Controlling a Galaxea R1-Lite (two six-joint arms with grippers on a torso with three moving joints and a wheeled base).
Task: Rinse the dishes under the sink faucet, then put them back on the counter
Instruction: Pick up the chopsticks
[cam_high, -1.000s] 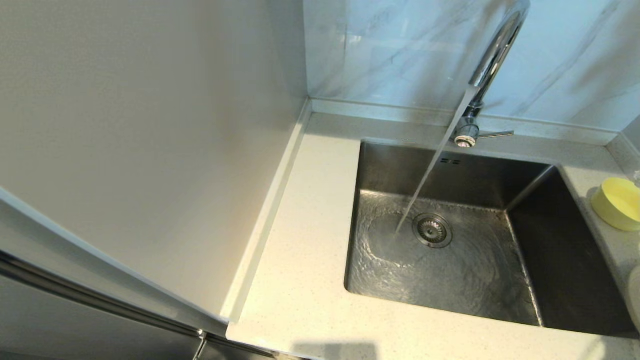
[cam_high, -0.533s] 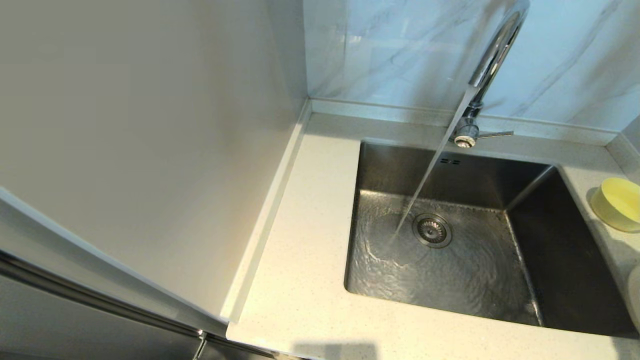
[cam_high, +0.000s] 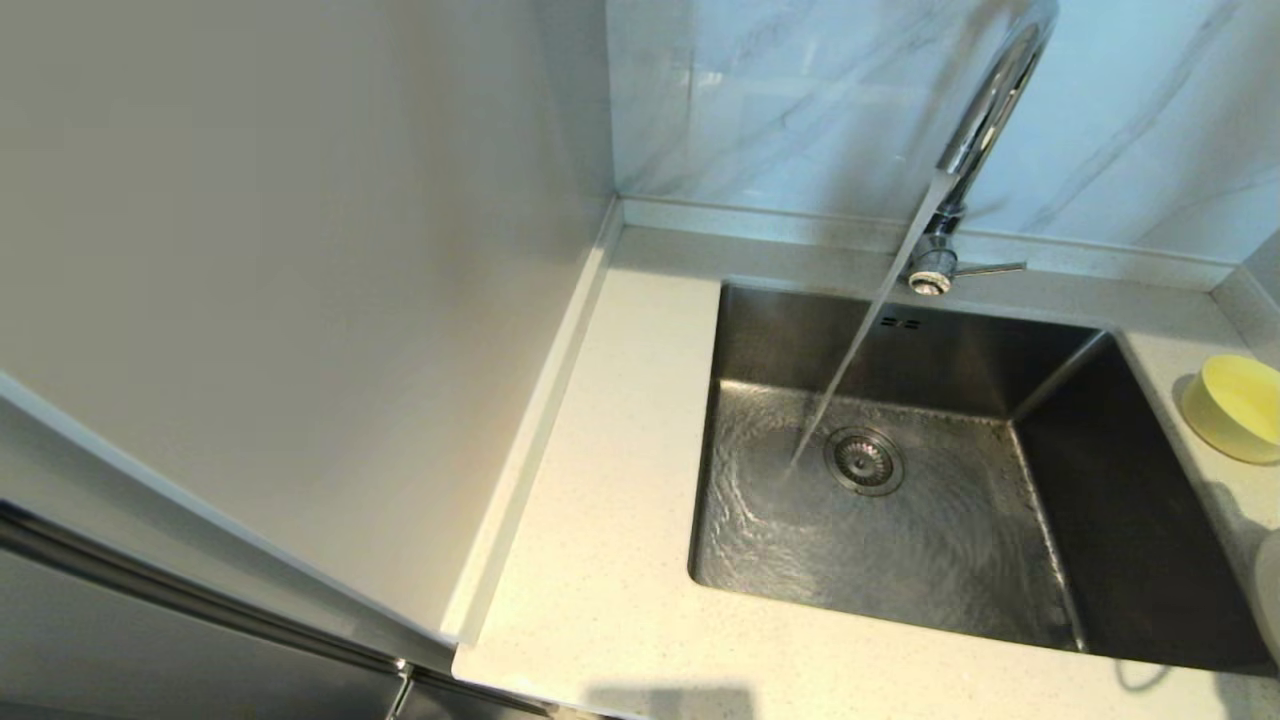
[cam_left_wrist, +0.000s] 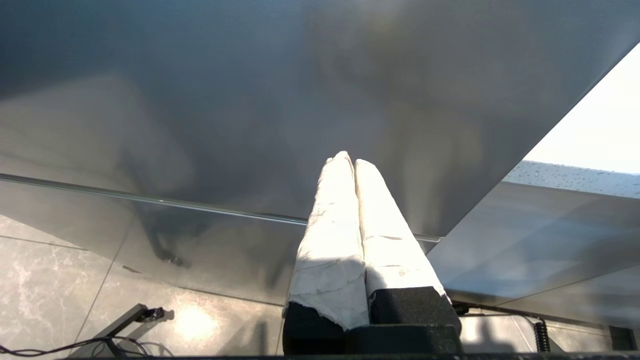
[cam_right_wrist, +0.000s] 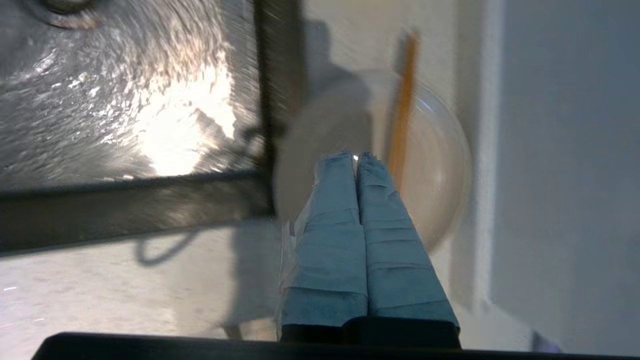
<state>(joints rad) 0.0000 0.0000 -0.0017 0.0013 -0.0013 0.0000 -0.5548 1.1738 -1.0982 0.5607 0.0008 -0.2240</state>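
Water runs from the tall shiny chrome gooseneck faucet into the square, deep steel sink and lands just left of the round metal drain strainer. The small pale yellow round bowl sits on the off-white speckled stone tabletop at the far right of the sink. The cream-white round plate lies on the tabletop near the sink's right corner, with the thin brown wooden chopsticks resting across it.

The right end effector hangs over the plate, clenched tight with nothing between its blue-wrapped fingers — it has grabbed nothing. The left end effector is parked low, away from the sink, pressed together and empty too.

What could go wrong? With its fingers squeezed together, the right end effector cannot pick up anything. If it goes down like this, it may poke the plate and slide it — maybe over the sink edge. The chopsticks are thin and loose, so a bump could roll them off the plate. Wet dishes are slippery, too.
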